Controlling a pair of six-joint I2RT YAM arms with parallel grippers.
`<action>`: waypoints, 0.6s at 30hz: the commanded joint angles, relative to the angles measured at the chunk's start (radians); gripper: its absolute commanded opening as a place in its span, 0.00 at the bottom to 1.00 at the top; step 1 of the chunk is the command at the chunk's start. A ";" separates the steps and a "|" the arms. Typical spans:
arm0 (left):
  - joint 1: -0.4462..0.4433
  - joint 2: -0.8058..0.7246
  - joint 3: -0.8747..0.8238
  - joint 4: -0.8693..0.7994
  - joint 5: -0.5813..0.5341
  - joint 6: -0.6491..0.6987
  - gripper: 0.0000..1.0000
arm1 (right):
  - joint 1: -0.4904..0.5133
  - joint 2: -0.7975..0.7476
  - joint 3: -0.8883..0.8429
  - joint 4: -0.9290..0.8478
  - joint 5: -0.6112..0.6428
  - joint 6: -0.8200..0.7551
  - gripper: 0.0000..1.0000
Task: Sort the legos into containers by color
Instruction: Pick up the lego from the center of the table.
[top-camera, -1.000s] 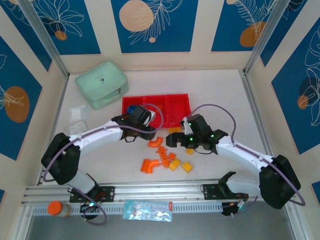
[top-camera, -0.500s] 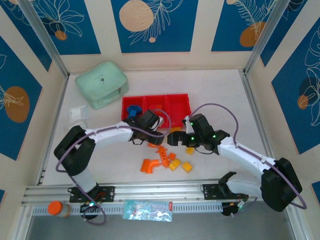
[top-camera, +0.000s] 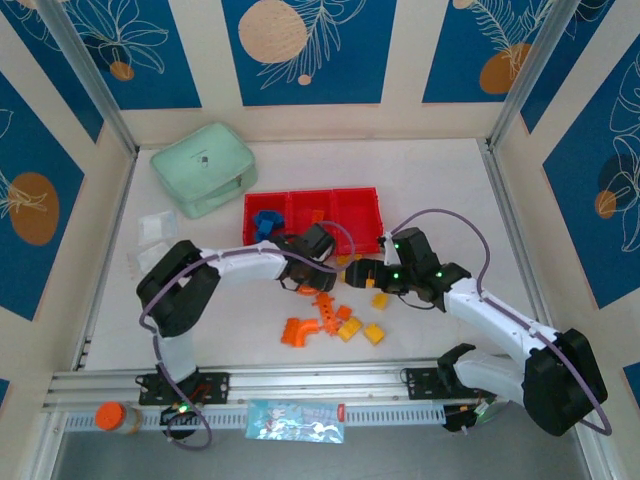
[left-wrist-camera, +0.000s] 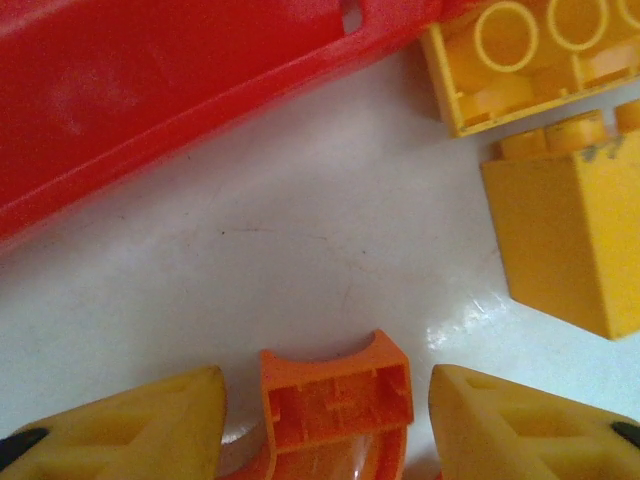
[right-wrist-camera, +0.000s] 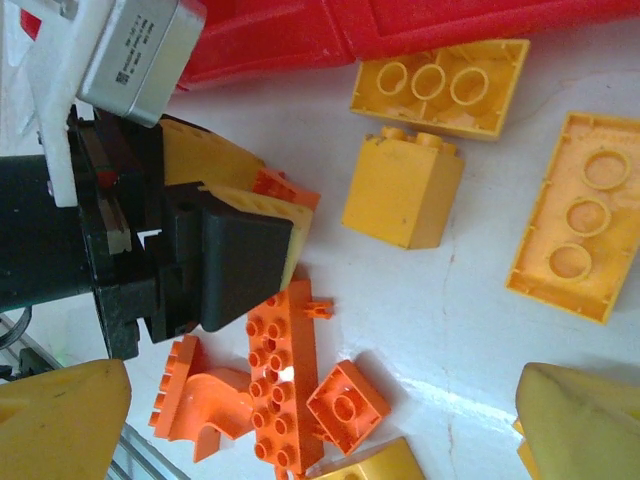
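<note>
The red tray (top-camera: 360, 210) lies mid-table, with blue legos (top-camera: 265, 222) in its left compartment. My left gripper (left-wrist-camera: 325, 388) is open just in front of the tray wall (left-wrist-camera: 150, 90). An orange curved piece (left-wrist-camera: 335, 400) sits between its yellow fingers (left-wrist-camera: 130, 430), touching neither. My right gripper (right-wrist-camera: 320, 430) is open and well above the table, behind a long orange brick (right-wrist-camera: 290, 380), a small orange square (right-wrist-camera: 347, 405) and an orange elbow (right-wrist-camera: 200, 405). Yellow blocks (right-wrist-camera: 403, 190) lie by the tray. From above, the left gripper (top-camera: 318, 272) and right gripper (top-camera: 357, 277) nearly face each other.
A mint-green zip case (top-camera: 203, 168) sits at the back left, with clear bags (top-camera: 155, 228) near it. More orange pieces (top-camera: 300, 330) and yellow blocks (top-camera: 373, 333) lie toward the near rail. The left gripper's black body (right-wrist-camera: 220, 250) crowds the right wrist view.
My left gripper has swung right and down from over the tray's front edge to the table in front of the tray. My right arm has shifted slightly right.
</note>
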 joint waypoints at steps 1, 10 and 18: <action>-0.009 0.039 0.047 -0.045 -0.028 0.010 0.52 | -0.010 -0.018 -0.014 0.010 -0.036 0.010 0.99; -0.009 0.008 0.038 -0.064 -0.058 0.012 0.35 | -0.024 -0.021 -0.009 0.014 -0.056 0.008 0.99; -0.006 -0.127 0.076 -0.149 -0.108 0.062 0.31 | -0.036 -0.021 0.023 0.001 -0.064 -0.011 0.99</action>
